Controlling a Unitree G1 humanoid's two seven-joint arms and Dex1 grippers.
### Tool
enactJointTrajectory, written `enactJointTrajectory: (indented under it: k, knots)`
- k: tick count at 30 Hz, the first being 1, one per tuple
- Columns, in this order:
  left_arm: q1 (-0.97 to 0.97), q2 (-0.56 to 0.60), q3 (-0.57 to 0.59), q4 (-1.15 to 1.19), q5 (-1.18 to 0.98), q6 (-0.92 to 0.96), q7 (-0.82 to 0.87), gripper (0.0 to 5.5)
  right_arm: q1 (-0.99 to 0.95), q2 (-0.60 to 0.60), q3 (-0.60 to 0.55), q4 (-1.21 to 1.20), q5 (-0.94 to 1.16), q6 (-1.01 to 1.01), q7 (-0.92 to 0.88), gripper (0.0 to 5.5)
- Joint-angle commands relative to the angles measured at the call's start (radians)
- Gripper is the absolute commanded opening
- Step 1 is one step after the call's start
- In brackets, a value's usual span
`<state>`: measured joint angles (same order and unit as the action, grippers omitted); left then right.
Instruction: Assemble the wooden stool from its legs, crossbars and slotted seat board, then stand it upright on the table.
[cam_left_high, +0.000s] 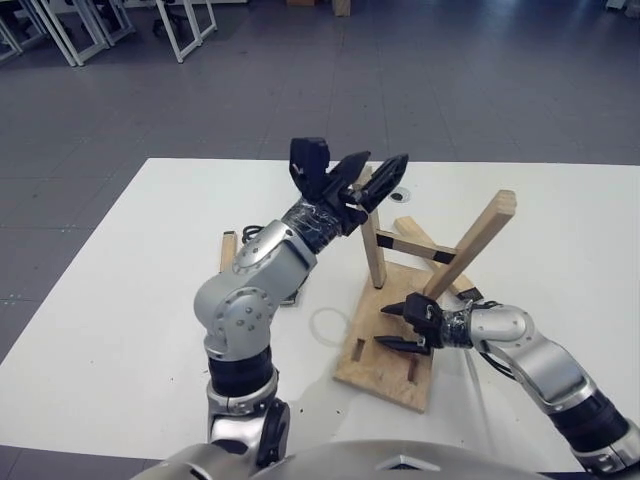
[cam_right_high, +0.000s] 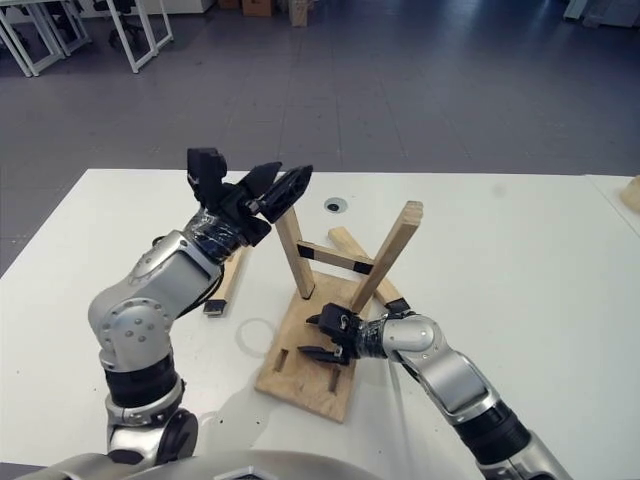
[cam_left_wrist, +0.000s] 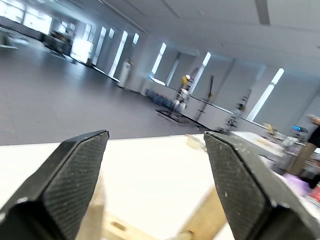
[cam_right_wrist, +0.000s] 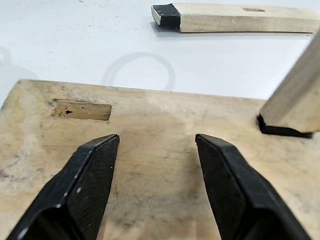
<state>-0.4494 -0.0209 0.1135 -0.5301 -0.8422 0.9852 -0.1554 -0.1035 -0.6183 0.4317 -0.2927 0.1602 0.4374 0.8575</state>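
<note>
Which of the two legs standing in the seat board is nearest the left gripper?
The nearly upright leg on the robot's left; its top is by the left gripper. The other leg leans away rightward.

The left arm (cam_left_high: 262, 270) was bent sharply at the elbow, its forearm raised and angled forward, with the jaws spread wide apart. The right arm (cam_left_high: 530, 355) lay low, forearm pointing toward the robot's left, jaws likewise parted.
</note>
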Motion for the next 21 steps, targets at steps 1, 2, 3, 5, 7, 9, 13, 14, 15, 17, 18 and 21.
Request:
enactJointTrajectory:
  k: [1,2,3,5,7,9,13,14,15,17,18,21]
  knots:
    - [-0.199,0.074,0.157,-0.02,-0.257,0.012,0.051,3.55,-0.048,-0.04,-0.026,0.125,-0.039,0.014,0.021,2.82]
    - [-0.231,0.1,0.191,-0.01,-0.3,0.002,0.076,3.55,-0.073,-0.047,-0.036,0.157,-0.041,-0.002,0.034,2.82]
    - [-0.265,0.125,0.225,0.011,-0.334,-0.012,0.106,3.55,-0.113,-0.048,-0.042,0.205,-0.042,-0.024,0.058,2.82]
    - [-0.299,0.164,0.27,0.045,-0.394,-0.039,0.164,3.55,-0.203,-0.032,-0.036,0.315,-0.042,-0.072,0.119,2.82]
    - [-0.295,0.196,0.283,0.071,-0.417,-0.055,0.195,3.55,-0.307,0.005,-0.013,0.44,-0.053,-0.125,0.178,2.82]
    - [-0.275,0.216,0.266,0.101,-0.411,-0.064,0.2,3.55,-0.39,0.055,0.001,0.518,-0.057,-0.149,0.211,2.82]
    - [-0.205,0.254,0.235,0.157,-0.327,-0.085,0.21,3.55,-0.422,0.11,-0.033,0.472,-0.021,-0.105,0.22,2.82]
    - [-0.178,0.271,0.239,0.167,-0.297,-0.093,0.219,3.55,-0.403,0.1,-0.05,0.421,-0.006,-0.08,0.22,2.82]
    - [-0.153,0.283,0.25,0.175,-0.272,-0.099,0.237,3.55,-0.382,0.086,-0.067,0.367,0.007,-0.054,0.219,2.82]
    - [-0.096,0.308,0.275,0.175,-0.217,-0.119,0.27,3.55,-0.325,0.044,-0.115,0.228,0.044,0.014,0.21,2.82]
    - [-0.072,0.315,0.294,0.169,-0.204,-0.128,0.285,3.55,-0.287,0.017,-0.152,0.134,0.076,0.068,0.2,2.82]
    - [0.039,0.359,0.347,0.145,-0.106,-0.156,0.343,3.55,-0.152,-0.055,-0.307,-0.164,0.207,0.264,0.146,2.82]
